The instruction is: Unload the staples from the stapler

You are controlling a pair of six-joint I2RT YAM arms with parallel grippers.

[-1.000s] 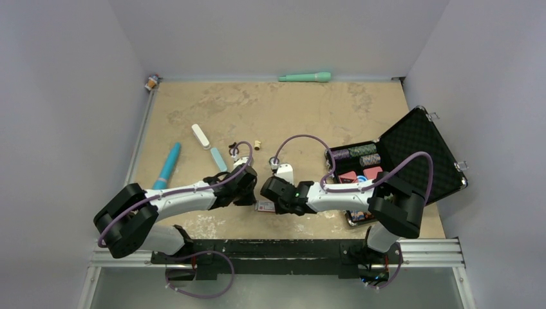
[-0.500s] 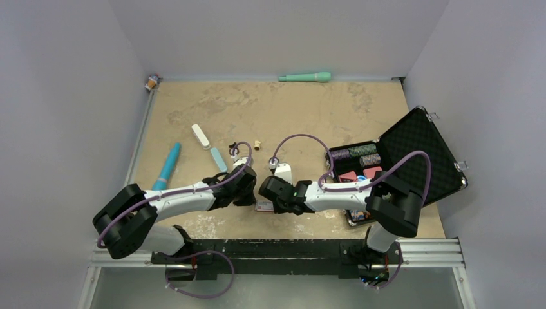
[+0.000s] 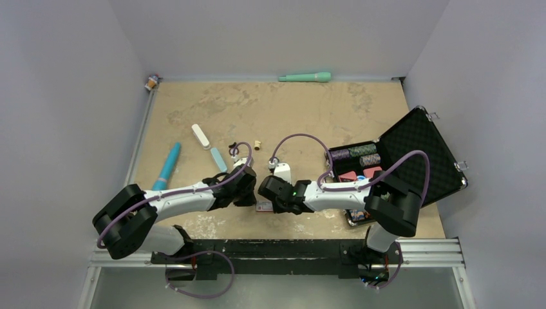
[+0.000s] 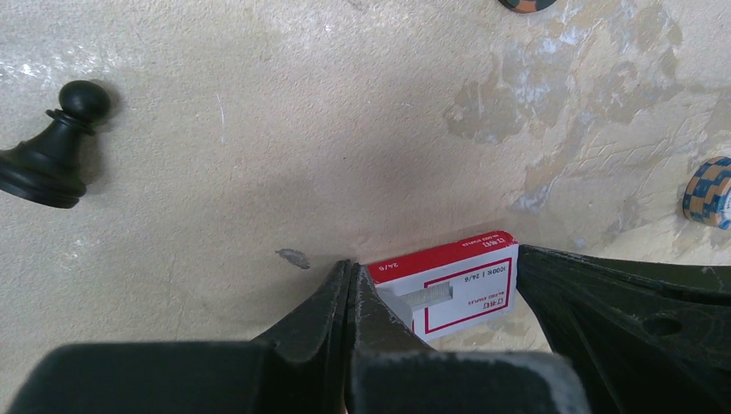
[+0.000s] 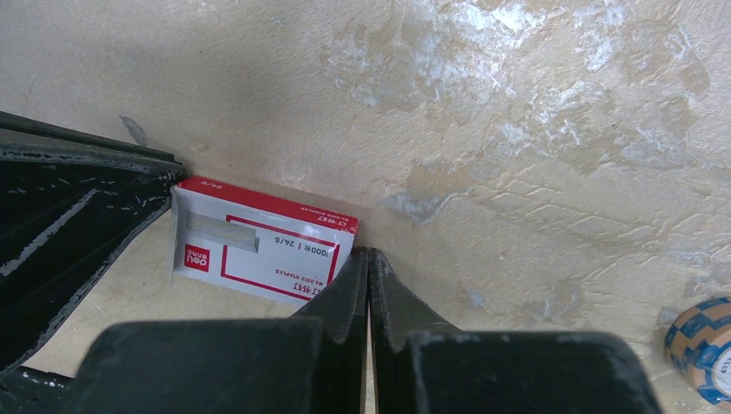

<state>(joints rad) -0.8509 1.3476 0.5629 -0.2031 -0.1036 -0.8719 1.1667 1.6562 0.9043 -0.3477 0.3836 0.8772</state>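
The stapler lies opened out on the table at the left, its white bar (image 3: 200, 136) and light blue bar (image 3: 218, 159) end to end, well beyond both grippers. I see no loose staples strip. My left gripper (image 3: 250, 193) is shut and empty, its tip (image 4: 350, 267) on the table touching the left end of a small red-and-white box (image 4: 457, 289). My right gripper (image 3: 263, 188) is shut and empty, its tip (image 5: 368, 254) against the box's (image 5: 259, 246) other side. The box (image 3: 264, 206) lies between the two tips.
A blue marker (image 3: 167, 165) lies left of the stapler. A teal pen (image 3: 305, 77) lies by the back wall. An open black case (image 3: 412, 154) with chips stands at the right. A black chess pawn (image 4: 47, 155) and loose poker chips (image 4: 709, 191) lie near the grippers.
My right gripper has edged a little to the left, closer to the left gripper and the box. The left arm has hardly moved.
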